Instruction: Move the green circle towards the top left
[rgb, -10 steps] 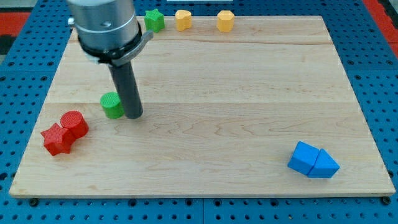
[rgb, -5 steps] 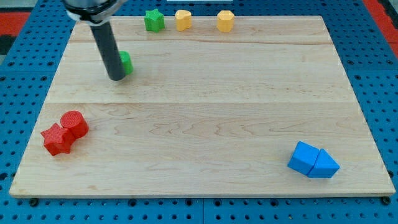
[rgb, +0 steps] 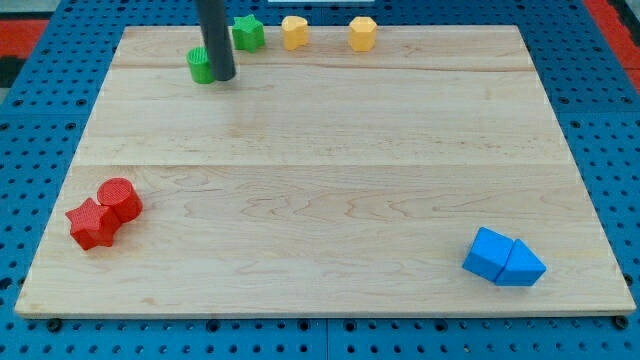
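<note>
The green circle (rgb: 200, 66) sits near the view's top left of the wooden board (rgb: 320, 170), partly hidden by my rod. My tip (rgb: 222, 76) rests on the board right against the circle's right side. A green star (rgb: 248, 32) stands just up and to the right of my tip, close to the board's top edge.
Two yellow blocks (rgb: 295, 31) (rgb: 362, 33) stand along the top edge. A red circle (rgb: 118, 198) and a red star (rgb: 92, 224) touch at the bottom left. A blue cube (rgb: 488, 253) and a blue triangle (rgb: 522, 265) touch at the bottom right.
My tip has swept from the board's left middle up towards the top, pushing the green circle with it. The circle now lies near the top left, below and left of the green star.
</note>
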